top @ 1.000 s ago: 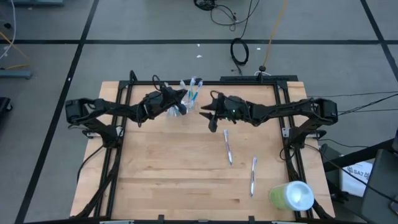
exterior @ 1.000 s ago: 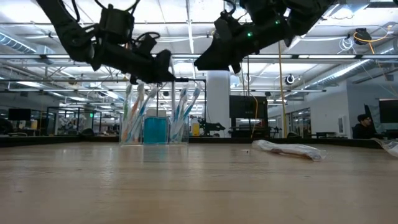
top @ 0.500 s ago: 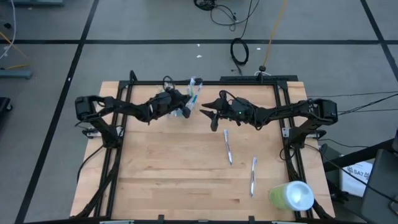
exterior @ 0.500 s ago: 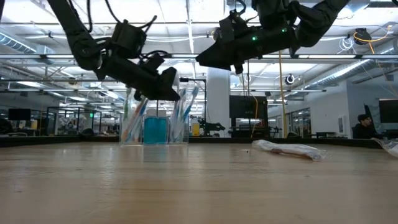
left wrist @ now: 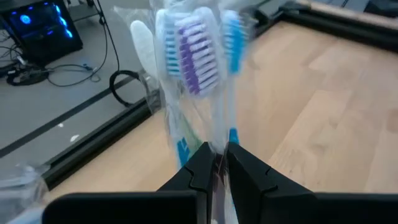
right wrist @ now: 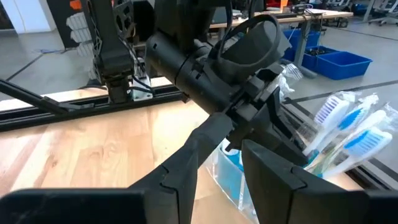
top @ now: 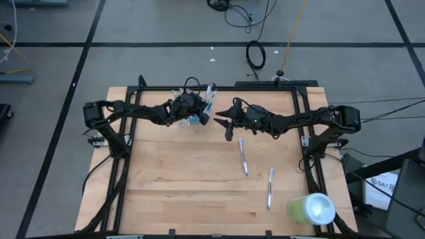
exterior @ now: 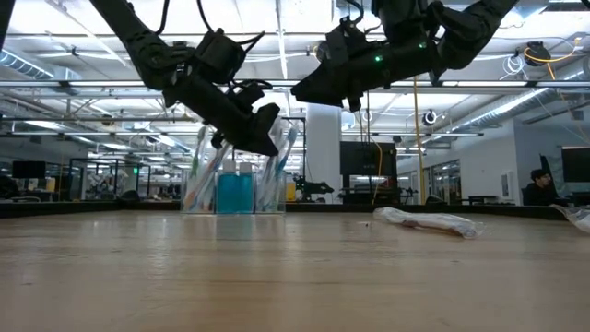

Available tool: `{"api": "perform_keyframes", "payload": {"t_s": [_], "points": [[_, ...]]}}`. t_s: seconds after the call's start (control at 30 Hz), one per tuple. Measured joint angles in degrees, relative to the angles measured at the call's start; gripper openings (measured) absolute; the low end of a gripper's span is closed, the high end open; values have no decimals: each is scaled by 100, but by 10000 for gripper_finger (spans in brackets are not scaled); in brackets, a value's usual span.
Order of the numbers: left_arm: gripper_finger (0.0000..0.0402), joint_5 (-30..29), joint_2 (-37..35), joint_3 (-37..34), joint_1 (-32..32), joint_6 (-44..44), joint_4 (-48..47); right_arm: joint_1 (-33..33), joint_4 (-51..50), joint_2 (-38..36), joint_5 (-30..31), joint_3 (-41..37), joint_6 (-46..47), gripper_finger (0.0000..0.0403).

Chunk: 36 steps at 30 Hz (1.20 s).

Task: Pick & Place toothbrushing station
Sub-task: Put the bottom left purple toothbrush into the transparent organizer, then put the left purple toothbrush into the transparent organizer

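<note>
I am pinching a wrapped toothbrush (left wrist: 198,68) between the nearly closed jaws of my left gripper (left wrist: 215,163), right over the clear cup (exterior: 235,189) of brushes at the table's far edge. My right gripper (right wrist: 235,149) is hovering beside it, jaws slightly parted around nothing.

- light wood surface (top: 172,179) with a black frame round it
- clear cup (exterior: 234,180) of toothbrushes at the far edge
- two wrapped toothbrushes (top: 243,157) lying mid-right (well apart from the cup)
- lime-green cylinder (top: 310,208) standing upright, near right corner
</note>
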Motion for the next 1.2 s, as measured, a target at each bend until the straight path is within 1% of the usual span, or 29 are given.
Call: {"api": "perform_keyframes", "payload": {"t_s": [0.1, 0.2, 0.5, 0.67, 0.8, 0.9, 1.0, 1.2], "points": [[36, -1, -5, 4, 0, -3, -146, 0, 6, 0, -2, 0, 0, 115], [49, -2, -5, 4, -2, -8, -172, 0, -9, 1, -7, 0, 0, 115], [143, 1, 0, -9, -72, 15, -449, 0, -18, 0, -9, 0, 145, 114], [182, -10, -194, -9, -217, 128, -655, 0, -20, 0, -9, 0, 170, 114], [199, -376, -539, -9, -363, 130, -912, 0, -24, 0, -9, 0, 170, 114], [202, -588, -896, -9, -490, 133, -1215, 0, -27, 0, -10, 0, 171, 114], [202, -592, -1323, -9, -633, 136, -1512, 1, -56, 1, -10, 0, 161, 114], [202, -602, -2250, -9, -1002, 148, -2473, 2, -308, 0, -14, 0, 238, 114]]}}
